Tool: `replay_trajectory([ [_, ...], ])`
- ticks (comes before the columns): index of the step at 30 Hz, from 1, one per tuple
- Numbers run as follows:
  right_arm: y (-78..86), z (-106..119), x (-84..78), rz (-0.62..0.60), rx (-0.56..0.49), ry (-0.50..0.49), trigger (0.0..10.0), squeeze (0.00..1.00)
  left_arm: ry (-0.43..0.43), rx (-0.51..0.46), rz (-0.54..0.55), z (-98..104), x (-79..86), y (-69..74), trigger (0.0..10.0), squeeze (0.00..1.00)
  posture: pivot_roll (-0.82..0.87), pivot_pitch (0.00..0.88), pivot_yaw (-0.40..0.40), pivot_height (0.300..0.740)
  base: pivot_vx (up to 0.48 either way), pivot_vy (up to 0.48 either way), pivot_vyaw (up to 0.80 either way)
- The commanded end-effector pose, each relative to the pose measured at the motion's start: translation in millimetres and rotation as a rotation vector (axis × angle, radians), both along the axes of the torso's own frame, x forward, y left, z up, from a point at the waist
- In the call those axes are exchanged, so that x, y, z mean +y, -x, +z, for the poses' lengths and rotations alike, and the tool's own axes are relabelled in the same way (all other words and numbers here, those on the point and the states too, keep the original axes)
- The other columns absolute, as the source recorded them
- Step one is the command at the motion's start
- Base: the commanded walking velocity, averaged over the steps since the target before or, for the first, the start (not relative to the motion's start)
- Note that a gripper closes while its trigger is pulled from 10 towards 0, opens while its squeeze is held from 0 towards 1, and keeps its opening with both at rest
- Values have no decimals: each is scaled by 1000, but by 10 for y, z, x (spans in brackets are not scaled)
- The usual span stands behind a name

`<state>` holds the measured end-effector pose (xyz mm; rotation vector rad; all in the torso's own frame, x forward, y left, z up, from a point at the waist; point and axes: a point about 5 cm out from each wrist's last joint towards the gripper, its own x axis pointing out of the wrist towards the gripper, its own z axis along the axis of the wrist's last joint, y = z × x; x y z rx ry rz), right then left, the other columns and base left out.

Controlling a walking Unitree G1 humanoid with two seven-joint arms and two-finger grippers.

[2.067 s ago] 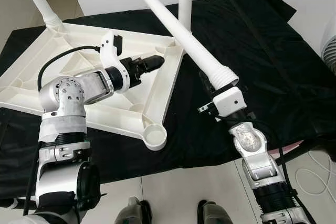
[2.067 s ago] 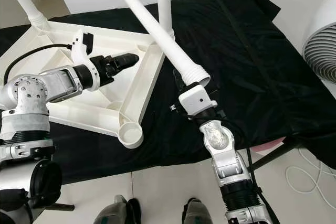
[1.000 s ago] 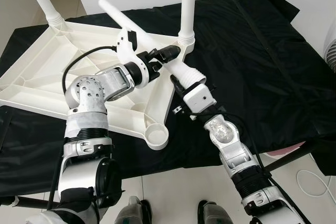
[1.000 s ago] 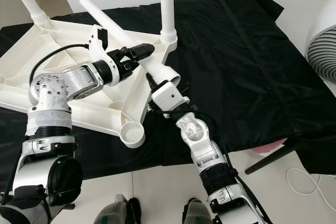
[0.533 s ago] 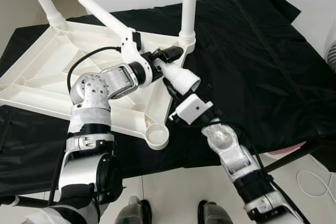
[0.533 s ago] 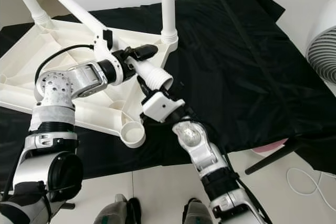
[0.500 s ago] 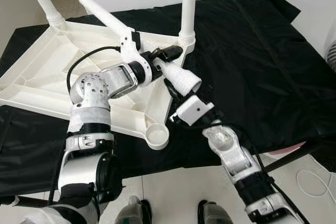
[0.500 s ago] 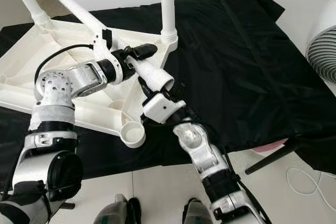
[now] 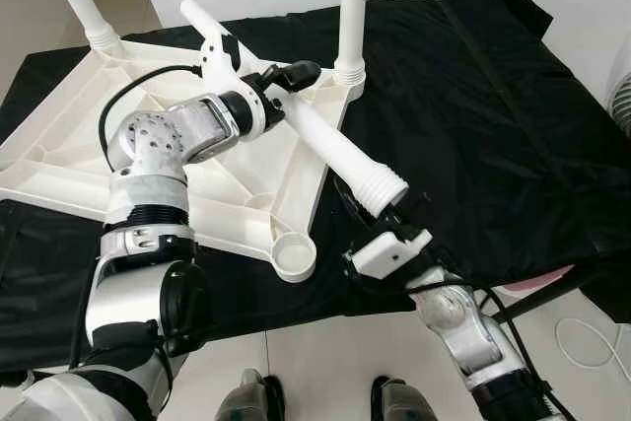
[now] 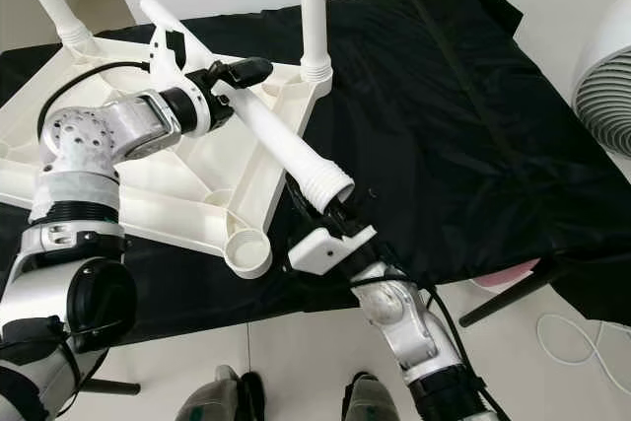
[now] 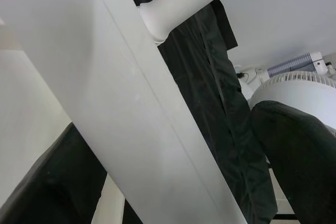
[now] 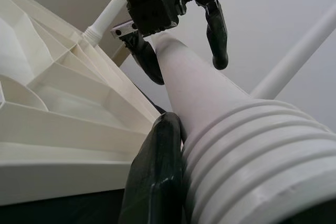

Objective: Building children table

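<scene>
Above the upturned white tabletop (image 9: 59, 160), the left gripper (image 9: 279, 86) straddles the loose table leg (image 9: 315, 135) mid-shaft; the right gripper (image 10: 330, 216) pinches its ribbed end beside the empty corner socket (image 9: 293, 256).

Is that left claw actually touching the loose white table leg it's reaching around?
Cannot tell. In the right wrist view the left gripper straddles the loose table leg: one finger seems to rest on it, while the other stands off.
</scene>
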<state>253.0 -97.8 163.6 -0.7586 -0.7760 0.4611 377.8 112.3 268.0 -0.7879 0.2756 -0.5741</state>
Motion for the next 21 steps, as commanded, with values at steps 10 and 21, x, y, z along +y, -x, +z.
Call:
replay_trajectory([
  [10,94,-42,73,43,-60,89,10000,0,42,-54,-40,88,22,19,0,0,-117,139,114,740,0,0,0],
  [21,106,-60,65,50,-67,82,10000,1000,79,-36,-49,95,25,18,0,0,-110,141,110,740,0,0,0],
])
